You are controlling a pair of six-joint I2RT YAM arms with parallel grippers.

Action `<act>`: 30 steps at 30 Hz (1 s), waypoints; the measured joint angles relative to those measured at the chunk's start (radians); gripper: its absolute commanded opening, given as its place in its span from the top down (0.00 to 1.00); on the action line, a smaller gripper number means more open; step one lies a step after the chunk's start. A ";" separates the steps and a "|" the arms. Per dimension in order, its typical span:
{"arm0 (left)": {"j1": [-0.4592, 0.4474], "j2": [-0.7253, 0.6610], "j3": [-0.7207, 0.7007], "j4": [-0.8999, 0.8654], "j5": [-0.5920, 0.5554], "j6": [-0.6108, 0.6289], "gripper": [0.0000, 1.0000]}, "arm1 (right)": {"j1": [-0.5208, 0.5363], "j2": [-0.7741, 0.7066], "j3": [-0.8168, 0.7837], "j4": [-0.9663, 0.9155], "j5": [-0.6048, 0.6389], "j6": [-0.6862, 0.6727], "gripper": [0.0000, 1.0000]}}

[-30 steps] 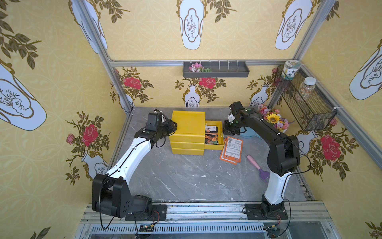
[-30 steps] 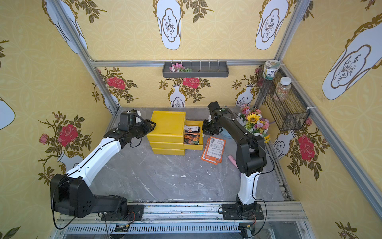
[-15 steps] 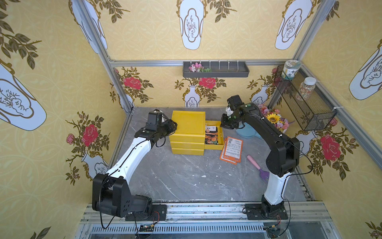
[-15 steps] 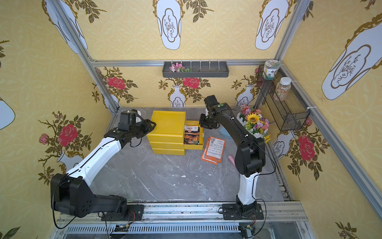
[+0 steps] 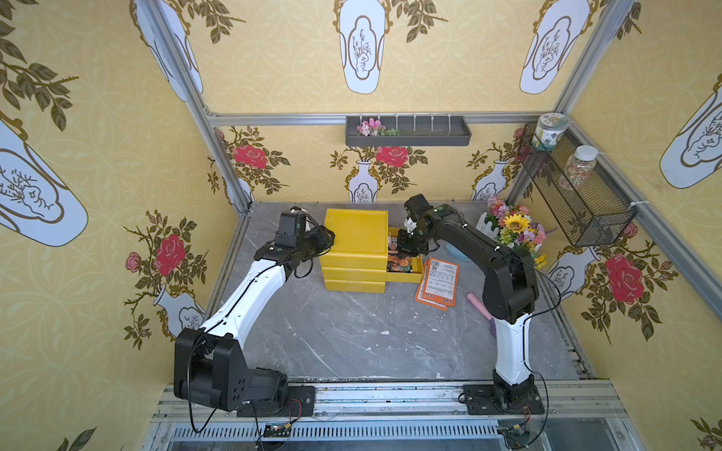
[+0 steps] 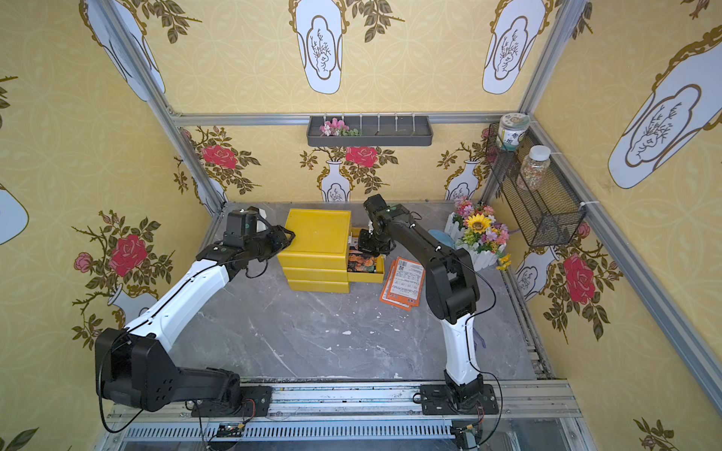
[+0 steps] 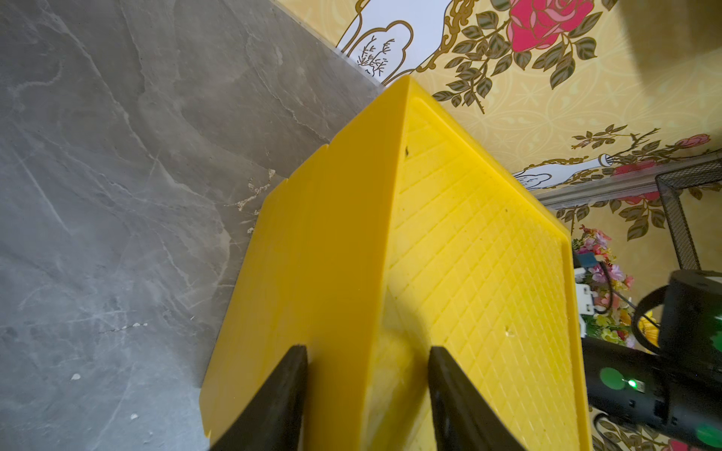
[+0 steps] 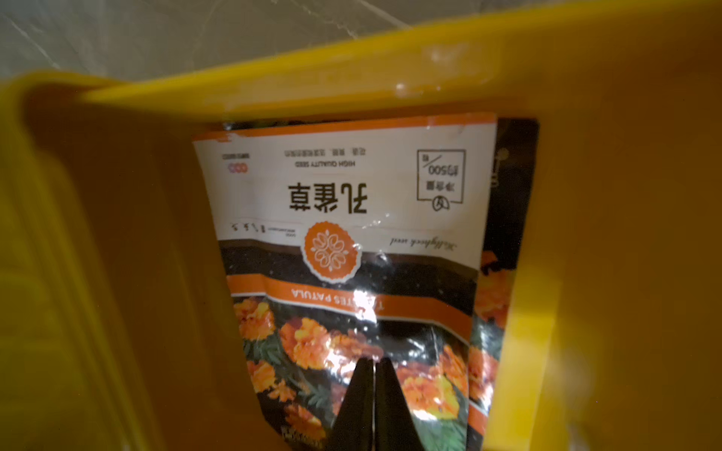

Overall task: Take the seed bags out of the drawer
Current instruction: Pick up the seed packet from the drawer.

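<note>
Inside the drawer (image 8: pixel 273 86), the right jaws are shut and empty above the top seed bag (image 8: pixel 344 242).

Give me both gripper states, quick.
Left gripper: astride an edge of the yellow chest; grip cannot be told.
Right gripper: closed, empty, over the marigold seed bag in the drawer.
</note>
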State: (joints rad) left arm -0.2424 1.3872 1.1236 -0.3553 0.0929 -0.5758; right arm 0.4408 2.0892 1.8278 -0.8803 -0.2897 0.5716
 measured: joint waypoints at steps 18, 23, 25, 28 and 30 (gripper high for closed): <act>0.000 -0.002 -0.009 0.014 0.002 -0.008 0.46 | 0.016 0.042 0.012 0.061 -0.080 0.030 0.84; 0.000 -0.002 -0.009 0.014 0.003 -0.009 0.46 | -0.021 0.016 0.023 0.033 -0.070 0.018 0.77; 0.000 -0.001 -0.009 0.014 0.004 -0.009 0.46 | -0.038 -0.003 0.023 0.021 -0.045 0.000 0.75; 0.000 0.000 -0.009 0.016 0.005 -0.009 0.46 | -0.049 -0.015 0.038 -0.002 -0.018 -0.024 0.72; 0.000 0.001 -0.009 0.017 0.005 -0.009 0.46 | -0.043 -0.015 0.055 -0.018 -0.015 -0.036 0.70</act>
State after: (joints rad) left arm -0.2424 1.3884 1.1149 -0.3382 0.0978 -0.5850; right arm 0.3981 2.0743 1.8824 -0.8982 -0.3046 0.5358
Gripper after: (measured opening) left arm 0.538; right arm 0.285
